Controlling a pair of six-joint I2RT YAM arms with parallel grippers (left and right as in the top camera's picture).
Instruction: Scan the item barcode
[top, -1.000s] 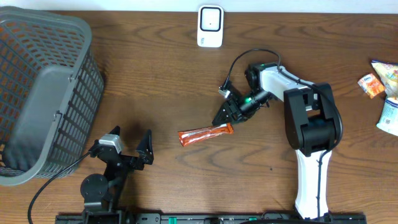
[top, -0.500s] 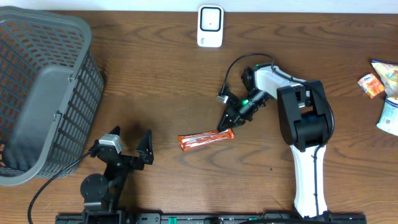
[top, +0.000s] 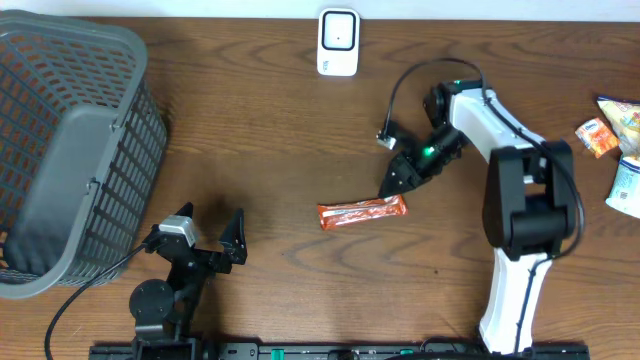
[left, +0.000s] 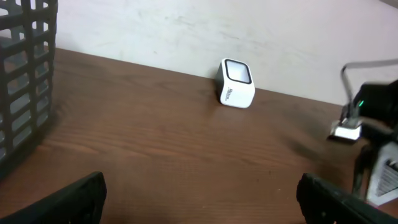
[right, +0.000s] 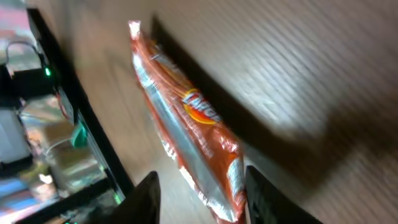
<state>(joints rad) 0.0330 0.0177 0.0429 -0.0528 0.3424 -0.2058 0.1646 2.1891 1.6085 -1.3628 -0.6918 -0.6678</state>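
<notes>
Grey basket (top: 70, 150) stands left; orange bar (top: 362, 213) is held above desk (top: 250, 120). Left tool (top: 212, 216) spread; right tool (top: 390, 186) half-spread at bar's end.

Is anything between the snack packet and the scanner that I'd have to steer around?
Nothing visible. Only bare table lies between the orange snack packet and the white scanner at the far edge. The right arm's cable hangs just right of that line, and the grey basket sits far to the left.
</notes>
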